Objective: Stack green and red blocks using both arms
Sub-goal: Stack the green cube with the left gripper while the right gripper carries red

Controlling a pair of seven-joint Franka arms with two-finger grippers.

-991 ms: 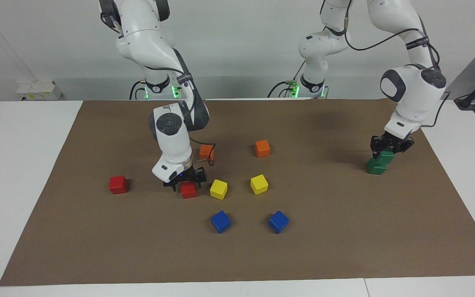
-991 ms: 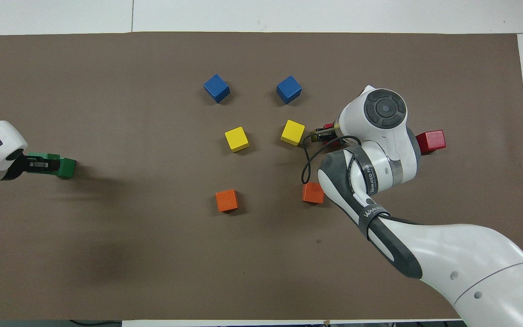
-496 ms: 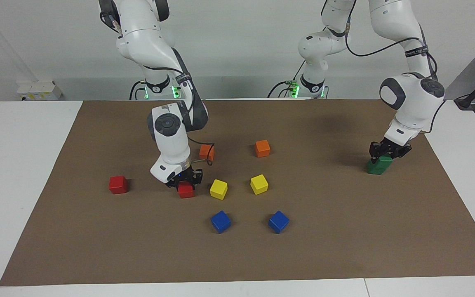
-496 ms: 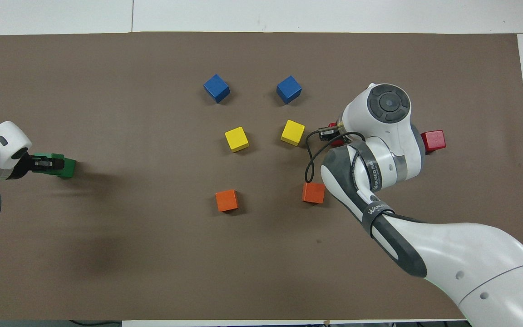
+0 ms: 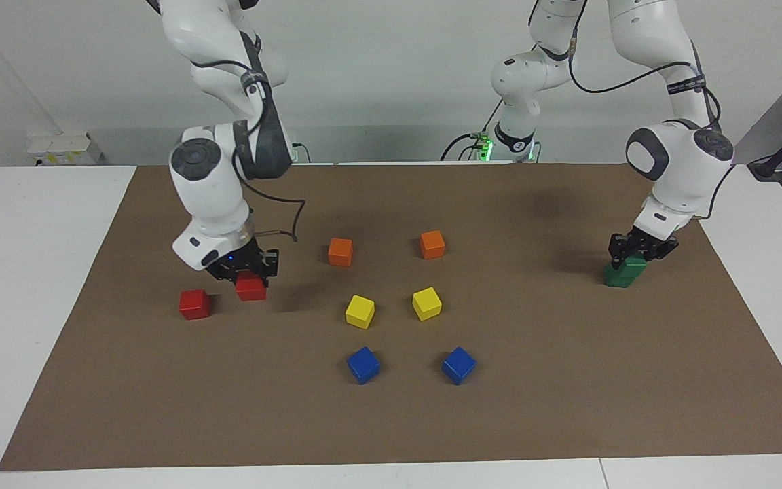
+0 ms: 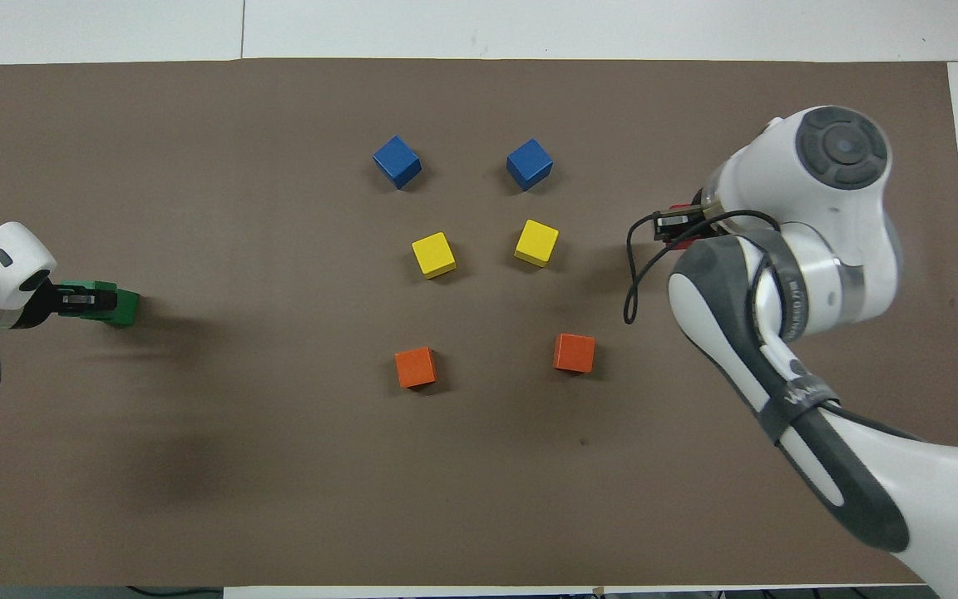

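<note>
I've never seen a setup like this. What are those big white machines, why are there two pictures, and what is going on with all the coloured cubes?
Those are two robot arms, each ending in a small black two-finger gripper. One picture faces them from across the table; the other looks down from above their own end.

On the brown mat lie two blue cubes, two yellow cubes and two orange cubes, all left alone.

The right gripper holds a red block in the air, close to the resting red block, apparently to stack it.

The left gripper grips the upper green block, which seems to sit on the lower green block.
</note>
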